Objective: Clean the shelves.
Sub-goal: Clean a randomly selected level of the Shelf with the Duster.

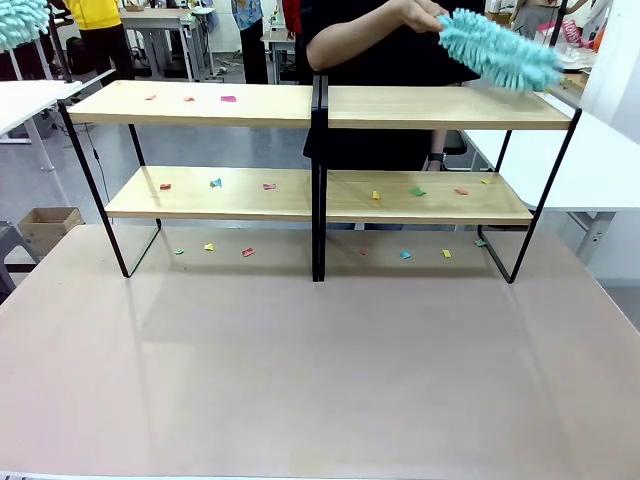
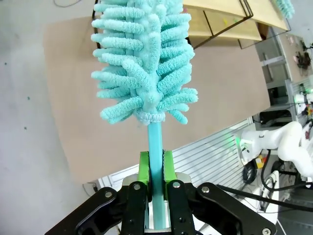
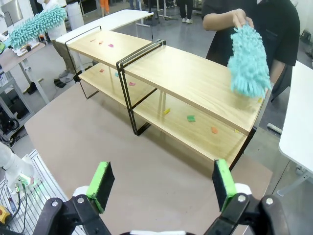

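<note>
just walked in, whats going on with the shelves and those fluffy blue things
A person at the far side holds a teal duster in one hand over the right end of the top board of the shelves. The left gripper is shut on the handle of a second teal duster, held well away from the rack. The right gripper is open and holds nothing, above the table. Small coloured scraps lie on the top left board, both lower boards and the table underneath.
</note>
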### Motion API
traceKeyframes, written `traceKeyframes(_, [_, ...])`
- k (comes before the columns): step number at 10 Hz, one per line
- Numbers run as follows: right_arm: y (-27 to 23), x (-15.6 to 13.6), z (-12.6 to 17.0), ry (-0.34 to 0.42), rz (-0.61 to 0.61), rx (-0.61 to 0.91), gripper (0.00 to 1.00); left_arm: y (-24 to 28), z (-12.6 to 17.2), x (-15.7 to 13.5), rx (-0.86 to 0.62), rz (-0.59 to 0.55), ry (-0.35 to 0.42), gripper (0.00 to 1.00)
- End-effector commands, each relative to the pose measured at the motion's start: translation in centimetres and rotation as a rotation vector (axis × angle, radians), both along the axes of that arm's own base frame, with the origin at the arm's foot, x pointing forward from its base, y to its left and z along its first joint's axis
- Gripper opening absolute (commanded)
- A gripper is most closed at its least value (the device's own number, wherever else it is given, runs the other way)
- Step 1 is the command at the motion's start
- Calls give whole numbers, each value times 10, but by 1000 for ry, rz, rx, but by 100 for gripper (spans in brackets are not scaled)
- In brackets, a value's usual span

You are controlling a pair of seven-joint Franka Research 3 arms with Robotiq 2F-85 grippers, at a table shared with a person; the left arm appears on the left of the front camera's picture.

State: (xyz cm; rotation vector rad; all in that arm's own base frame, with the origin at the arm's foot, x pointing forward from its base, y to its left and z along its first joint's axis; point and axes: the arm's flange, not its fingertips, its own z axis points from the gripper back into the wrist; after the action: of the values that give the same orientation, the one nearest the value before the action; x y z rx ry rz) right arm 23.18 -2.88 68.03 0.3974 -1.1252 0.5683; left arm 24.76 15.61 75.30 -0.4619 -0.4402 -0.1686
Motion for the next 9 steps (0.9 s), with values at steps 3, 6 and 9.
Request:
traceKeyframes(3, [1,0,0,-1,1,1,100,20,-5,-9,-17,33,8,13])
traceKeyframes(6, [1,0,0,-1,1,1,100,-23,9,23,1,-25,-16,13])
traceKeyframes(9, [1,0,0,-1,1,1,100,-110,15,48,108,-61,-51,13])
